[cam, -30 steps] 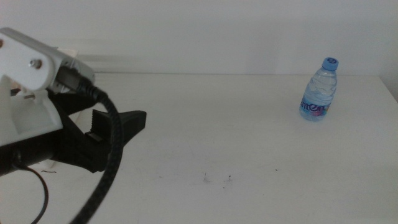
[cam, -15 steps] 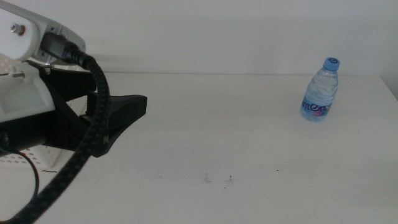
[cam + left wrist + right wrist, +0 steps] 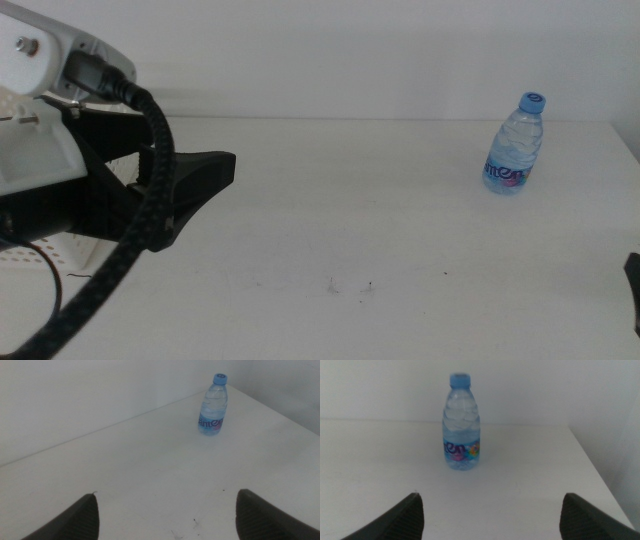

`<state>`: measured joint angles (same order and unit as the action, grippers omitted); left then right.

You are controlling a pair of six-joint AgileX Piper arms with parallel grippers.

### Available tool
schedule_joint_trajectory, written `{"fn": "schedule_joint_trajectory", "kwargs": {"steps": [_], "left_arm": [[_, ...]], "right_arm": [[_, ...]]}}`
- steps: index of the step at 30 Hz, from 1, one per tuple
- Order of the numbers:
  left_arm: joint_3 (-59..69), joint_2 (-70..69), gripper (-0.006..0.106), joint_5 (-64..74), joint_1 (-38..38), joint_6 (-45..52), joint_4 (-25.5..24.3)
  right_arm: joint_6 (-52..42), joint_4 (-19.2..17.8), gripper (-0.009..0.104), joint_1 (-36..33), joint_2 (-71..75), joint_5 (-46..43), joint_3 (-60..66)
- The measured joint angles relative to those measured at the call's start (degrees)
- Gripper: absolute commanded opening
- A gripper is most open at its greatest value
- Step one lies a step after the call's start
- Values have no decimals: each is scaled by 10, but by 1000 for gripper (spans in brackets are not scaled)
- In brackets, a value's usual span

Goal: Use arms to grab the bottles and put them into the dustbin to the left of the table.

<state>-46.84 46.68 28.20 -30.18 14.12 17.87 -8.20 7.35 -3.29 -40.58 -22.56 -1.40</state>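
Small water bottle (image 3: 513,146), upper right of the desk (image 3: 400,220): light, thin-walled, slippery; grip mid-body. Both jaws spread wide, empty.

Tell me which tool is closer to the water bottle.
The right tool, at the middle view's lower right; the bottle stands on that side, with the left tool far across.

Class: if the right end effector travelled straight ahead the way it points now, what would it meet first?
The right end effector, jaws open, faces the water bottle standing upright on the table. Nothing lies between them, so it would probably meet the bottle first.
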Motion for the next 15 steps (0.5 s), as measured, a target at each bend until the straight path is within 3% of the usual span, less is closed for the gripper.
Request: {"fn": "schedule_joint_trajectory", "kwargs": {"steps": [8, 10, 15], "left_arm": [[0, 0, 94, 0, 0, 0, 0], [0, 0, 94, 0, 0, 0, 0], [0, 0, 94, 0, 0, 0, 0]], "right_arm": [[61, 4, 78, 0, -200, -231, -4], [77, 4, 78, 0, -248, -254, -18], [85, -38, 78, 0, -400, -267, -89]]}}
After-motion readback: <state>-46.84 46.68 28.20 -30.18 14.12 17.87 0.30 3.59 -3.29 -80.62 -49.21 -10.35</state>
